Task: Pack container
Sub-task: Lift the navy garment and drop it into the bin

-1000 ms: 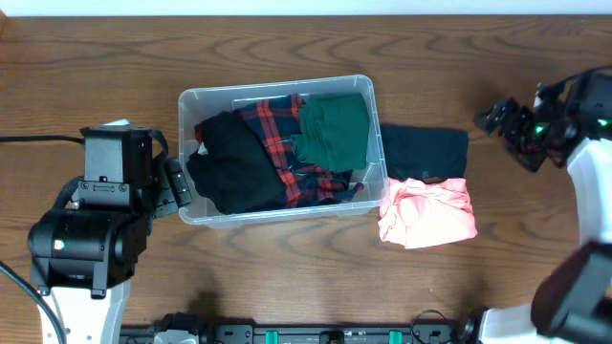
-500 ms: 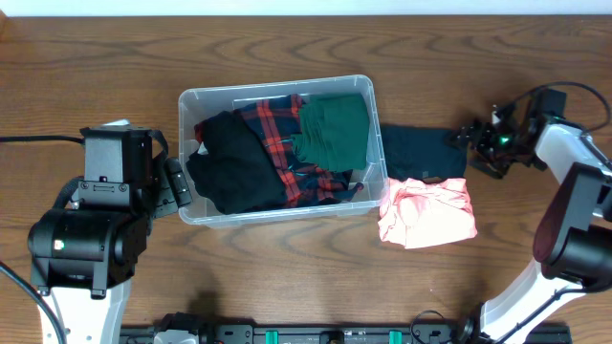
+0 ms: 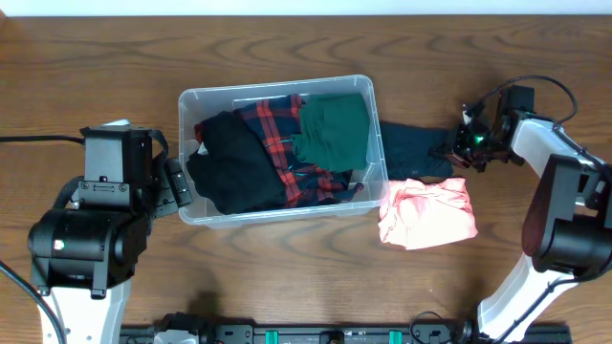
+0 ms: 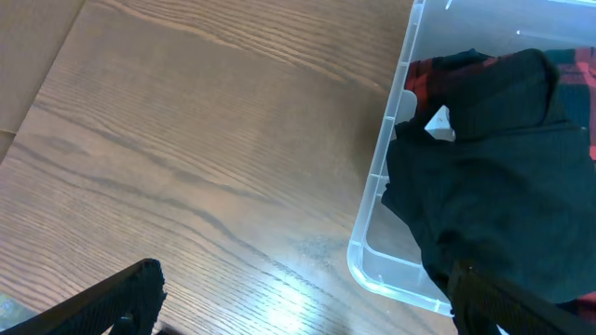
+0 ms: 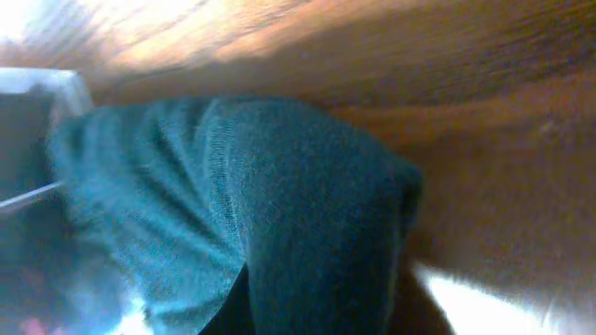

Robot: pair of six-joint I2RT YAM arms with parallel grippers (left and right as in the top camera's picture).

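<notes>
Sitting at teal garment (image 3: 416, 151), right gripper (image 3: 466, 143) (grip hidden), container (image 3: 277, 91) beside.

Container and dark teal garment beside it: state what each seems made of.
Container: apparently clear, glossy rigid plastic; clothes show through its walls. Dark teal garment: soft matte knit, fine ribbing visible in the right wrist view; fibre cannot be told.

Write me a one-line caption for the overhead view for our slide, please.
Right gripper at the edge of the dark teal garment beside the partly packed container; a pink garment lies outside.
</notes>
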